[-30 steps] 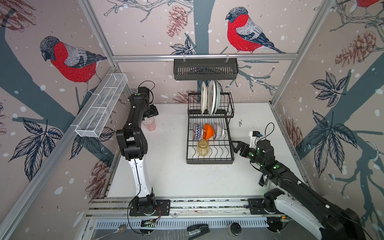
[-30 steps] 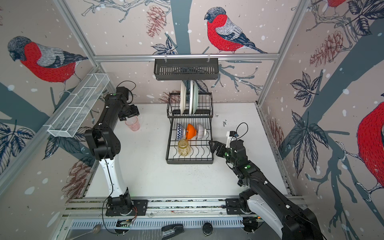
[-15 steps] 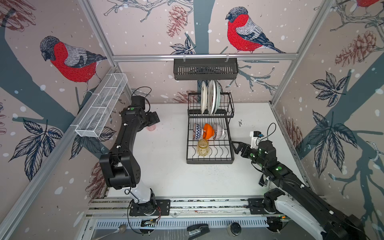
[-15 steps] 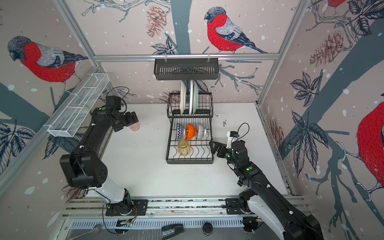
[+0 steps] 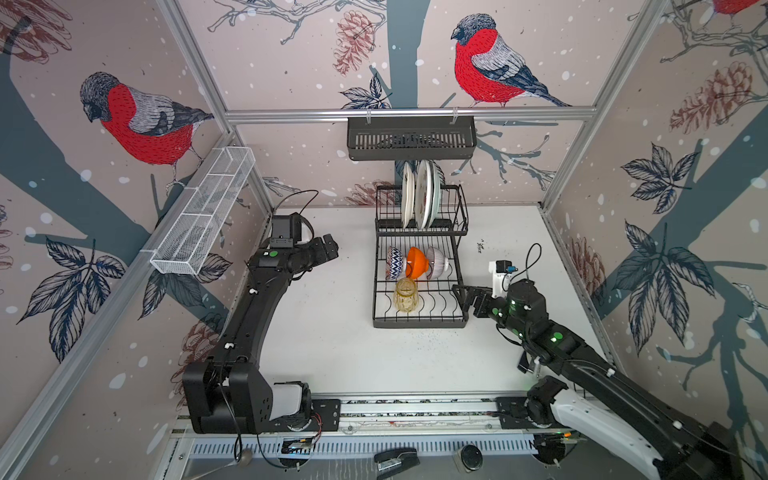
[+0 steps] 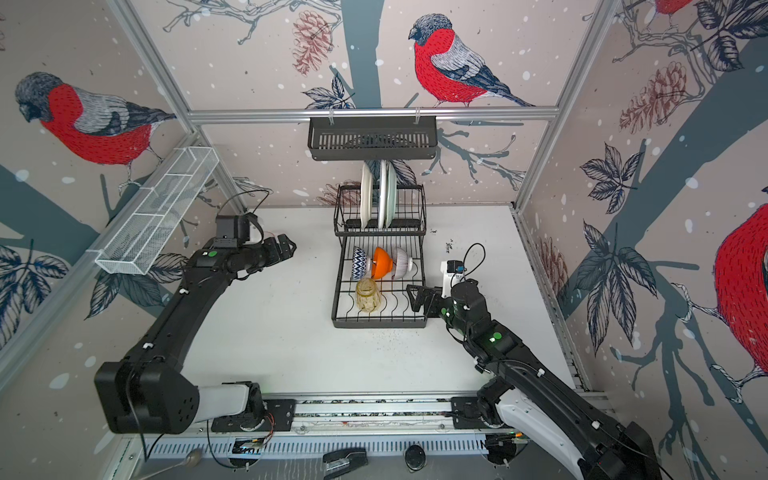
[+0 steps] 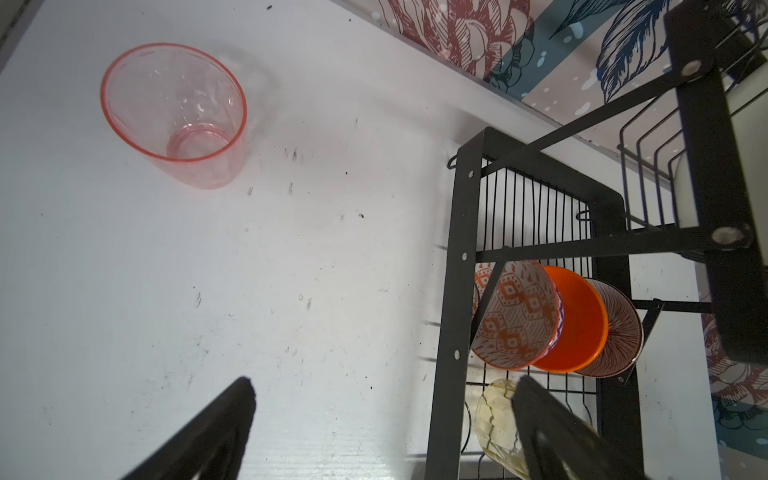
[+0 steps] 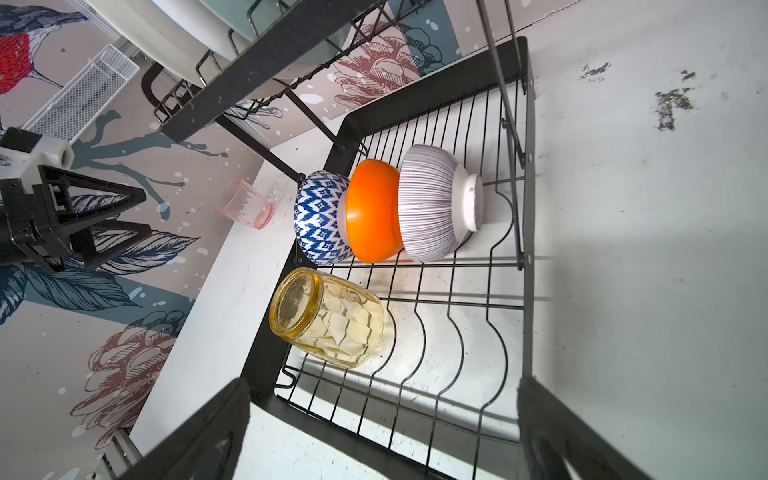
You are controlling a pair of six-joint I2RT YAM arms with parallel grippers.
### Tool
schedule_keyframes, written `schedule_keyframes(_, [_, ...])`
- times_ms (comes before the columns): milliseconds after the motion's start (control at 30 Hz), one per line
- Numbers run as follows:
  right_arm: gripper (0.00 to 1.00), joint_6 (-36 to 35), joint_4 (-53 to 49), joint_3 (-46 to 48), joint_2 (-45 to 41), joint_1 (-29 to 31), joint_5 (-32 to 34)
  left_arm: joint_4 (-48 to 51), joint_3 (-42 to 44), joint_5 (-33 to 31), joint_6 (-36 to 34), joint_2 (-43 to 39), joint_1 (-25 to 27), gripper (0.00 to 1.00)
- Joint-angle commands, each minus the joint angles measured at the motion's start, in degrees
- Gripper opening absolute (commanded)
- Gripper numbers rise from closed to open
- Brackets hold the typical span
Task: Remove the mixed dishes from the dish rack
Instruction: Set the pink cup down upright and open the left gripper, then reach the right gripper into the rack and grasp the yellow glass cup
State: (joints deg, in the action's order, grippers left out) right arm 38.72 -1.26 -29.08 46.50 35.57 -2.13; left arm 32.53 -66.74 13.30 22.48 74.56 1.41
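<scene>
Three bowls [image 5: 417, 262], three plates [image 5: 423, 195], two tumblers [image 8: 328, 318]

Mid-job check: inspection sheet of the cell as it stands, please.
Surface: white table, scuffed.
Job's things: dish rack holds plates in its upper basket; blue-patterned bowl, orange bowl, white ribbed bowl and amber tumbler in its lower tray; pink tumbler upright on the table.
Clutter: dark specks at the rack's front.
Grippers: left gripper open, empty, left of the rack; right gripper open, empty, at its right edge.
Cables: left wrist cable and right wrist cable loop clear of the rack.
Surroundings: black shelf basket and white mesh tray on the frame rails.
</scene>
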Motion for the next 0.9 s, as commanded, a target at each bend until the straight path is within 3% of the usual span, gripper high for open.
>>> schedule_keyframes(0, [0.99, 0.25, 0.41, -1.59, 1.79, 2.26, 4.02, -6.86, 2.23, 6.55, -1.57, -2.09, 0.17, 0.97])
schedule_keyframes(267, [0.99, 0.08, 1.50, -7.17, 10.41, 10.02, 7.50, -14.44, 11.14, 10.33, -1.82, -11.41, 0.29, 0.97])
schedule_keyframes(433, [0.99, 0.06, 1.87, -13.01, 19.25, 14.70, 8.70, -16.69, 16.35, 9.37, -0.38, -15.25, 0.26, 0.97])
schedule_keyframes(867, [1.00, 0.02, -4.05, -27.16, 41.46, 20.37, 13.84, -15.31, 19.26, 10.22, 0.62, -16.02, 0.18, 0.97])
